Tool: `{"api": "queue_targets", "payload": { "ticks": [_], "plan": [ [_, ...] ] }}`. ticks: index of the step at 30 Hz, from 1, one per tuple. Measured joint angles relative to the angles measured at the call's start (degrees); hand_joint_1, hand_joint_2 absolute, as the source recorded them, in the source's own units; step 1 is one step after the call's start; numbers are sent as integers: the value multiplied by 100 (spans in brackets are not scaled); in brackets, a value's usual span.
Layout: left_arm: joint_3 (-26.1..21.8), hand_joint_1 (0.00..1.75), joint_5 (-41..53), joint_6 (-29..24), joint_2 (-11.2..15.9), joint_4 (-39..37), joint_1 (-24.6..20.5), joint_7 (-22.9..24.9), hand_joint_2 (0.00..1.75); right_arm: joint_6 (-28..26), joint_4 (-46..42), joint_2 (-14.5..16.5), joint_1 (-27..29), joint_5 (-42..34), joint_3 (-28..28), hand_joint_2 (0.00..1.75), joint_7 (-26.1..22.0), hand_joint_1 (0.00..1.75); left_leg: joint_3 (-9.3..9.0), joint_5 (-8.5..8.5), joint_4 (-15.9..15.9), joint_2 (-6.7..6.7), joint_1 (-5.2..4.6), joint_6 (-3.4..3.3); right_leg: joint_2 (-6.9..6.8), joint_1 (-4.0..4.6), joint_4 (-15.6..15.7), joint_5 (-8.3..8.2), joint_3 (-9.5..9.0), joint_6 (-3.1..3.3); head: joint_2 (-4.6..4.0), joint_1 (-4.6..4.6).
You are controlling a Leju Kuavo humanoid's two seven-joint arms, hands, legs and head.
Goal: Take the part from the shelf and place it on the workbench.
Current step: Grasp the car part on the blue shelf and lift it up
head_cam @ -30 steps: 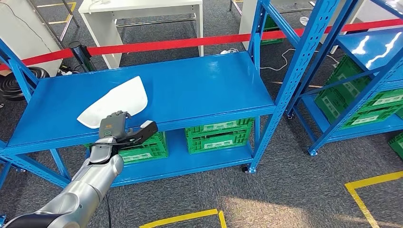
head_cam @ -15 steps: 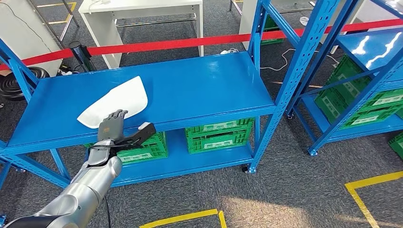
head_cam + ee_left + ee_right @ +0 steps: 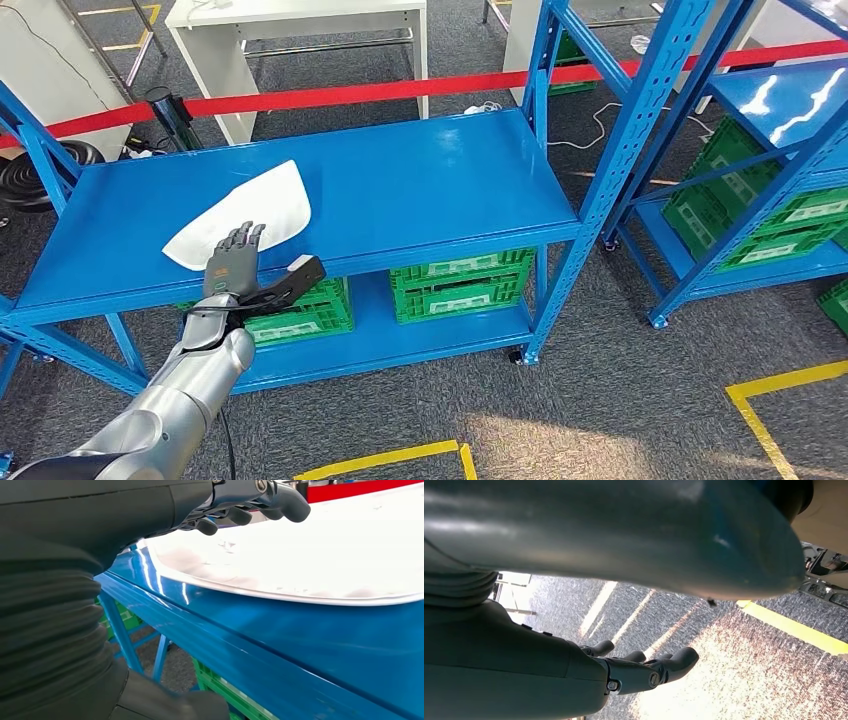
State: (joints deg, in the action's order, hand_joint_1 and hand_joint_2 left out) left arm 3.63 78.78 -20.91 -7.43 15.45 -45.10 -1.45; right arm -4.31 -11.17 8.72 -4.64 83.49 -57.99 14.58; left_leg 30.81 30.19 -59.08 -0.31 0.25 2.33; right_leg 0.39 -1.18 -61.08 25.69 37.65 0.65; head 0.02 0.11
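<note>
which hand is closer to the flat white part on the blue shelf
Left. The left hand reaches over the flat white part at its near edge; the right hand hangs over the carpet.

Flat white part (image 3: pixel 240 215) on blue shelf (image 3: pixel 420 190)

Head view looks down on the shelf (image 3: pixel 400 190); left wrist skims it closely.

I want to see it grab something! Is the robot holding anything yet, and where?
No. The left hand reaches over the white part without gripping it; the right hand hangs empty.
</note>
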Motion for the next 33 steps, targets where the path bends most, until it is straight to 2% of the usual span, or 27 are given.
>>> {"api": "queue_targets", "payload": {
  "ticks": [1, 10, 16, 20, 24, 32, 33],
  "plan": [
    [-1, 0, 1, 2, -1, 3, 0, -30, 0, 0, 0, 0, 0, -3, 0, 0, 0, 0, 0, 0, 0, 0, 0, 0, 0, 0, 0, 0, 0, 0, 0, 0],
    [-80, 0, -67, 136, -4, 7, -1, -33, 0, 0, 1, 0, 0, -10, 0, 0, 0, 0, -1, 0, -1, 0, -1, 0, 0, 0, 1, -1, -1, -1, 0, 0],
    [-105, 0, -74, 199, -7, 14, -10, -23, 0, -4, 1, 4, -2, -18, 0, 0, 0, 0, 40, -1, -12, 1, -33, -121, 1, -32, 68, -45, -22, -74, 0, -2],
    [-108, 0, -68, 180, -21, 21, -23, 6, 0, -16, 0, 2, -4, -19, 0, 0, -2, 0, 25, -71, 61, -7, -14, -86, -2, -5, 133, -84, -47, -24, 0, 3],
    [-111, 0, -72, 180, -22, 19, -22, 9, 0, -20, 1, 0, -3, -19, 0, 0, -2, 0, 32, -77, 41, -8, -16, -115, -4, -5, 167, -116, -56, -74, 0, 2],
    [-111, 0, 20, 157, -20, 16, -21, -2, 0, -35, 1, -2, -4, -19, 0, 0, -2, 0, 32, -69, 35, -7, -16, -131, -4, -4, 187, -122, -67, -84, 0, 2],
    [-111, 0, 41, 128, -20, 16, -20, -7, 44, -35, 1, -2, -5, -19, 0, 0, -2, 0, 32, -68, 35, -7, -16, -131, -4, -3, 187, -122, -66, -84, 0, 2]
  ]
}}
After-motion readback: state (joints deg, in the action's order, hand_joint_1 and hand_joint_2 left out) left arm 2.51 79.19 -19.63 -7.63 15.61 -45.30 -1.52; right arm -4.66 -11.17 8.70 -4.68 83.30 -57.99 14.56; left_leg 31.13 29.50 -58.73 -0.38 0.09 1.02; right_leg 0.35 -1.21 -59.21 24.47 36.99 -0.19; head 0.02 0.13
